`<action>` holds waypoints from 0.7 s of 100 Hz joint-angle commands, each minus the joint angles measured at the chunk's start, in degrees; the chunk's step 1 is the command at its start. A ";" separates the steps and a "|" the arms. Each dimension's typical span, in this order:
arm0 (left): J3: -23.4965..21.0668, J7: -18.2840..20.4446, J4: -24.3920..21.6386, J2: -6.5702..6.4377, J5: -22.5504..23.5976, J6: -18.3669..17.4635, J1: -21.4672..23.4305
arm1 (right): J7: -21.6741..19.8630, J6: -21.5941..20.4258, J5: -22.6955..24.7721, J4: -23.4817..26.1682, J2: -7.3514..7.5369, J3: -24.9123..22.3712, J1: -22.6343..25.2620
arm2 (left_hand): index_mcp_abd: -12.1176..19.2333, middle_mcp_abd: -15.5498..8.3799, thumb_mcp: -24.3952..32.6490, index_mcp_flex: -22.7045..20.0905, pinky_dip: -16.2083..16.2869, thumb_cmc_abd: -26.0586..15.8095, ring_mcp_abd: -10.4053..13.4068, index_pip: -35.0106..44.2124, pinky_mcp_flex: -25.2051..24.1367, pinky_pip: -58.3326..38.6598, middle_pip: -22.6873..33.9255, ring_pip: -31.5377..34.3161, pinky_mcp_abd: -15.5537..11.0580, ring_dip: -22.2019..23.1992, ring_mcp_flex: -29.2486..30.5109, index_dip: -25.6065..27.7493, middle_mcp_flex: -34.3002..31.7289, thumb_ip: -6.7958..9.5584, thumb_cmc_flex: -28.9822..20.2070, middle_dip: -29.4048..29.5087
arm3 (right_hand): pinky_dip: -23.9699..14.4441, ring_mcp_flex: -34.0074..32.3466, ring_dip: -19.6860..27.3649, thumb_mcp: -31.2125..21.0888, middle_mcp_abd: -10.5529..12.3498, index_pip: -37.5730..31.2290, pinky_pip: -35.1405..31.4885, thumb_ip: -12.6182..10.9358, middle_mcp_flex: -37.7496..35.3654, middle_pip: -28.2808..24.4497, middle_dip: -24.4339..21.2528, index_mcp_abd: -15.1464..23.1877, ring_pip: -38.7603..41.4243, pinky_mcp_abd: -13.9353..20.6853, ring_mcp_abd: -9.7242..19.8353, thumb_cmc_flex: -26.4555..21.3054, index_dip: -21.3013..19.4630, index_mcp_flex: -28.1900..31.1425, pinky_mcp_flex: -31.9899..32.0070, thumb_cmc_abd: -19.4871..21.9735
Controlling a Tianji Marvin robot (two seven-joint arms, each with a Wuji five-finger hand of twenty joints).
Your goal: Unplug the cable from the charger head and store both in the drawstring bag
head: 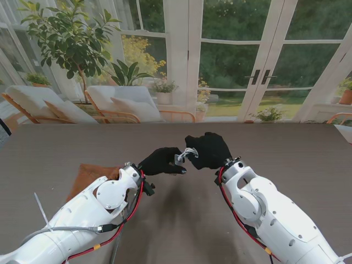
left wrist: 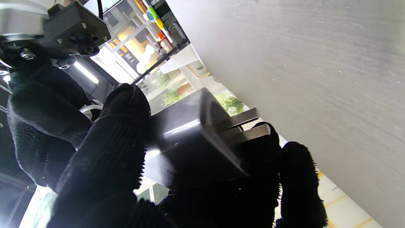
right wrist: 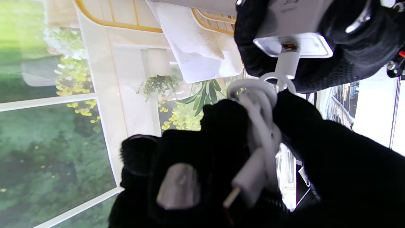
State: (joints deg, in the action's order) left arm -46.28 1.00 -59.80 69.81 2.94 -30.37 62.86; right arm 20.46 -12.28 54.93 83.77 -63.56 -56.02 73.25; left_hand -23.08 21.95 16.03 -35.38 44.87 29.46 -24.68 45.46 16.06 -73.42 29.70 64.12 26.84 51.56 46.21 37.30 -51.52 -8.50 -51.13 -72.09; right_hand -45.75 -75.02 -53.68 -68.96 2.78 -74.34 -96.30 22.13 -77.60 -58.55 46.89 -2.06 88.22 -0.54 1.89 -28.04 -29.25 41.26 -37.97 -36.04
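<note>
Left hand (head: pixel 163 161) grips charger head (left wrist: pixel 190 142); right-wrist view shows cable (right wrist: pixel 262 104) plugged.

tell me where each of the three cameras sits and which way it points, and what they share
Stand view: above the shoulders, looking down the table toward the windows; both white arms, left hand, right hand.
Left wrist: along the fingers at the charger head it grips.
Right wrist: along the fingers at the bundled cable, plugged into the charger.
Shared: both wrist views show the charger head; the brown drawstring bag shows only from the stand.
</note>
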 commanded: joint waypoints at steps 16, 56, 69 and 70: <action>-0.37 1.84 0.21 0.31 -0.82 -1.14 0.37 | -1.02 0.51 0.04 -0.87 -0.21 0.35 -0.43 | 7.48 -1.39 7.57 -3.97 3.99 -12.27 0.17 11.13 7.96 -7.85 16.21 18.50 0.87 2.00 15.01 5.29 -13.10 1.40 -21.57 2.61 | -2.09 -0.79 -0.26 -5.86 -2.92 -2.63 -1.54 -0.77 -5.44 -0.09 -0.13 3.36 0.95 2.14 9.78 -3.10 -0.33 -0.42 -27.85 2.21; -0.68 1.35 0.49 -0.43 1.76 -3.87 1.25 | -1.60 0.52 0.99 -1.56 0.13 0.04 -0.99 | 11.28 -0.68 12.53 -8.49 6.80 -12.53 -3.47 10.71 12.03 -11.01 16.20 21.63 0.24 3.16 21.16 11.38 -20.07 0.91 -20.68 -4.34 | -2.39 -0.83 -0.92 -6.26 -2.73 -2.33 -2.25 -0.54 -5.43 -0.83 0.19 4.29 1.64 2.49 10.57 -3.23 -0.94 -0.09 -28.01 2.07; -0.94 1.23 0.08 -0.88 3.23 -4.09 1.71 | -2.04 0.73 0.96 -1.99 0.19 0.05 -1.34 | 11.91 -0.86 13.53 -9.25 6.57 -12.02 -3.77 10.60 12.48 -11.37 15.45 21.26 -0.65 3.19 21.65 11.83 -21.03 0.73 -20.04 -4.45 | -2.48 -0.84 -1.07 -6.46 -2.67 -2.20 -2.43 -0.47 -5.44 -1.02 0.28 4.54 1.78 2.63 10.72 -3.18 -1.18 0.15 -28.04 1.95; -0.97 1.26 0.02 -0.92 3.29 -4.06 1.75 | -2.09 0.75 0.95 -2.03 0.20 0.05 -1.37 | 11.85 -0.90 13.59 -9.27 6.56 -11.97 -3.78 10.59 12.52 -11.39 15.42 21.22 -0.67 3.17 21.74 11.85 -21.09 0.72 -20.02 -4.47 | -2.48 -0.84 -1.09 -6.47 -2.68 -2.22 -2.45 -0.46 -5.43 -1.03 0.28 4.57 1.79 2.64 10.74 -3.17 -1.21 0.20 -28.05 1.93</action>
State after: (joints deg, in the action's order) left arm -46.96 0.94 -59.37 69.35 6.27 -34.56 64.06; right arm 19.26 -11.79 55.69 82.04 -63.47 -55.88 72.25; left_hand -24.84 21.97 15.04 -37.66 50.77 28.17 -25.14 48.01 28.66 -80.79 38.44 78.88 32.71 54.83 61.75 47.25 -63.88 -8.42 -49.29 -74.57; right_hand -45.75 -75.02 -53.92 -68.98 2.92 -74.31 -96.30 23.43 -77.61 -58.52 46.87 0.08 88.21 -0.54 2.07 -27.99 -29.25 40.81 -37.97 -36.18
